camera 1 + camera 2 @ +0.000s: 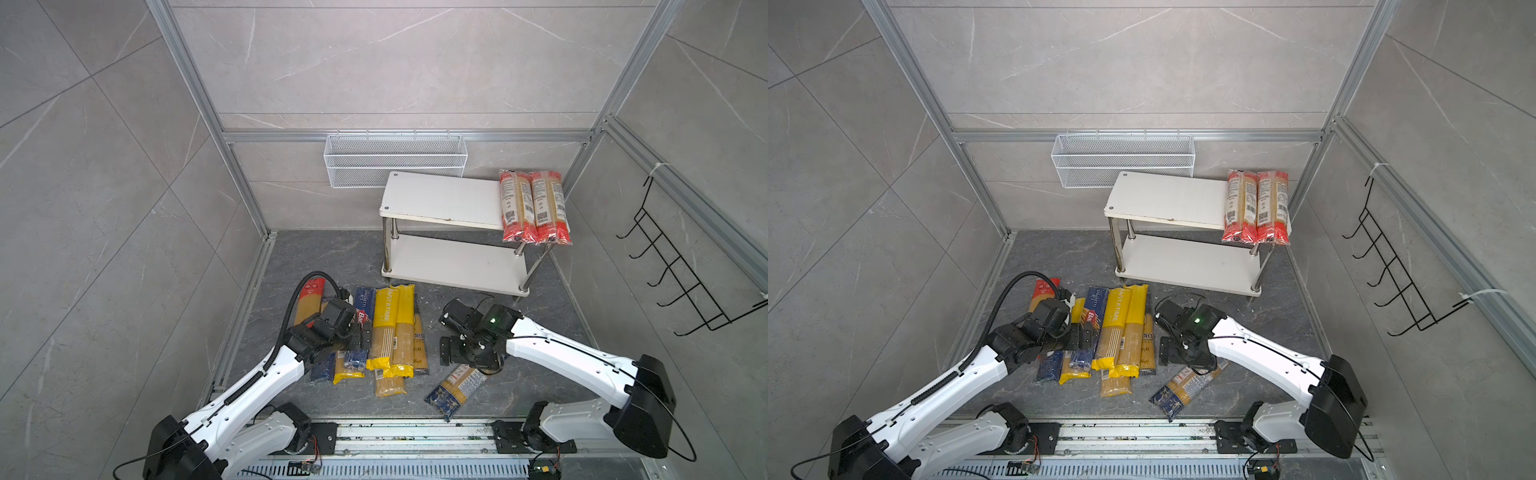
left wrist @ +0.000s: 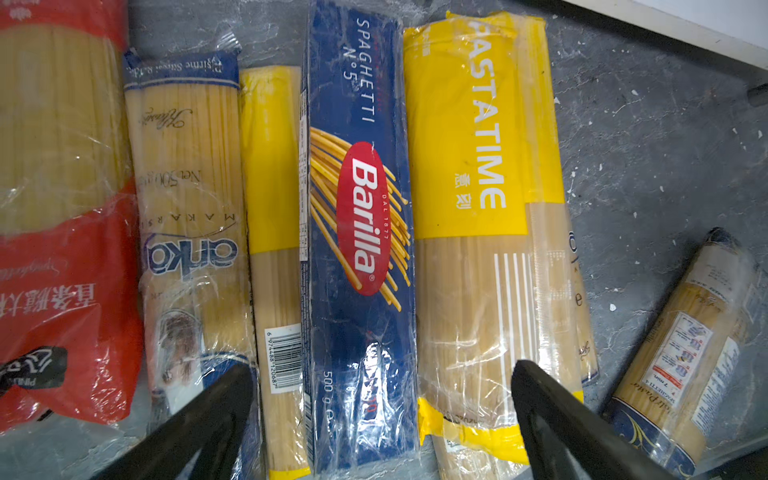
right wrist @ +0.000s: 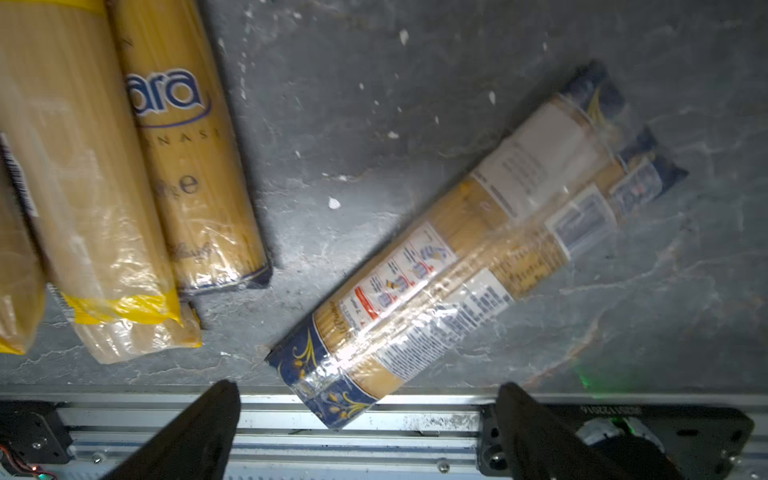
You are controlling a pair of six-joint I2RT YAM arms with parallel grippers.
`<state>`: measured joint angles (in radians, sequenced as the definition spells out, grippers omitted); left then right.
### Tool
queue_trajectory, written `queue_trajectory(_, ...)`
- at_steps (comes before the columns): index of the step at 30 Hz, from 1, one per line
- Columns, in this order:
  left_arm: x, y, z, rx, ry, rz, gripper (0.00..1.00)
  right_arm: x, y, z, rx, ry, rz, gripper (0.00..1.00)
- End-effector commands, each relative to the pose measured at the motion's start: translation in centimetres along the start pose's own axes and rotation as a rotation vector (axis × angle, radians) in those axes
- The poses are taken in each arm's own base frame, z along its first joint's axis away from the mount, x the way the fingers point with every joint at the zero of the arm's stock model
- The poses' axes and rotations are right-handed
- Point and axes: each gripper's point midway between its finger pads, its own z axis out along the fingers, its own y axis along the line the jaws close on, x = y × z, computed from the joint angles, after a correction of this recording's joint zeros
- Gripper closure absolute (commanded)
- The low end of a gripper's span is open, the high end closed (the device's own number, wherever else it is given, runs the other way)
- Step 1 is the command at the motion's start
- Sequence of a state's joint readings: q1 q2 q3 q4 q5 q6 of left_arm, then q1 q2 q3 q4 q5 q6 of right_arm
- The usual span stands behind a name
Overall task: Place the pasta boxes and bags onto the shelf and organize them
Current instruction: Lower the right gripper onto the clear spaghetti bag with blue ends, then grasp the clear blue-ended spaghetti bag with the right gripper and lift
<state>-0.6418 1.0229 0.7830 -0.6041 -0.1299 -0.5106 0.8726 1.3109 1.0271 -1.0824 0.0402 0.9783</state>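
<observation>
Directions are read in the top views, with 12 o'clock toward the back wall. The shelf [image 1: 440, 199] stands on the dark floor [image 1: 332, 257] at 1 o'clock. Two red-ended bags [image 1: 532, 208] lie side by side and touching on the 3 o'clock end of its upper board, their near ends overhanging the front edge. The other packs lie on the floor at 7 o'clock, packed close in a row with their long axes running 12 to 6. From 9 toward 3 o'clock the row reads: red bag [image 2: 62, 270], navy-ended clear bag [image 2: 187, 208], yellow-ended bag [image 2: 270, 166], Barilla box [image 2: 361, 216], PASTATIME bag [image 2: 469, 166]. More yellow-ended bags overlap at the 3 o'clock edge of the row. A navy-ended spaghetti pack [image 3: 436, 270] lies apart at 5 o'clock of the row, slanted from 1 to 7 o'clock; it may be two bags side by side. The left gripper [image 2: 380, 415] hovers over the row with its jaws spread wide and empty, the Barilla box seen between the fingers [image 2: 208, 415]. The right gripper [image 3: 370, 432] hangs above the slanted pack, its jaws also spread wide and gripping nothing. A white wire mesh basket [image 1: 395, 160] hangs on the back wall at 11 o'clock of the shelf. A black hook rack [image 1: 673, 270] hangs on the side wall at 3 o'clock.
</observation>
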Motion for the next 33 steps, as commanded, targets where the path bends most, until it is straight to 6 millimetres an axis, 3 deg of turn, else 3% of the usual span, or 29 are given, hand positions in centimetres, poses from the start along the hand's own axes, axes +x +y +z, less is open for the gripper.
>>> queue_trajectory(1, -2.2, -1.0, -0.7, 0.013, -0.05, 0.062, 0.0, 1.4, -1.3, 0.6, 0.02, 0.015, 0.178, 0.0)
queue_trajectory(8, -4.0, -2.2, -1.1, 0.026, -0.061, 0.137, 0.0, 3.4, -2.0, 3.6, -0.012, 0.064, 0.343, 0.0)
queue_trajectory(11, -4.7, -2.5, -1.7, 0.033, -0.075, 0.176, 0.0, 3.9, -1.3, 5.3, -0.039, 0.091, 0.395, 0.0)
queue_trajectory(15, -5.2, -2.7, -2.3, 0.036, -0.085, 0.238, 0.0, 3.7, 0.1, 6.1, -0.059, 0.082, 0.42, 0.0)
queue_trajectory(24, -4.7, -2.3, -3.3, 0.038, -0.101, 0.273, 0.0, 4.6, 1.5, 8.8, -0.017, 0.096, 0.45, 0.0)
queue_trajectory(33, -4.2, -1.6, -3.8, 0.023, -0.109, 0.257, 0.0, 5.9, 0.4, 9.7, 0.035, 0.127, 0.471, 0.0)
